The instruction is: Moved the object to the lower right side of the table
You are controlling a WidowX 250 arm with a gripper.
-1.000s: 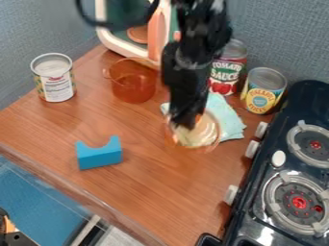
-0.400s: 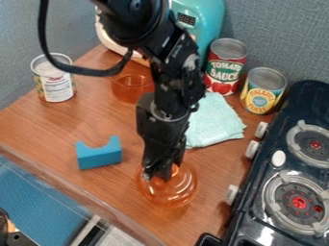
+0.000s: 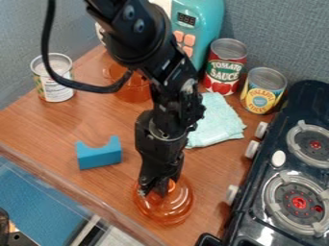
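One amber lid (image 3: 172, 209) | now lower in view | end effector (image 3: 158, 191) gripping it

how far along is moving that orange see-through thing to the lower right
Mostly there, by the look of it: the orange lid is over the table's lower right part, below and right of the blue block. The pincer is on its top. Probably left: setting it fully down if needed, letting go and backing off.
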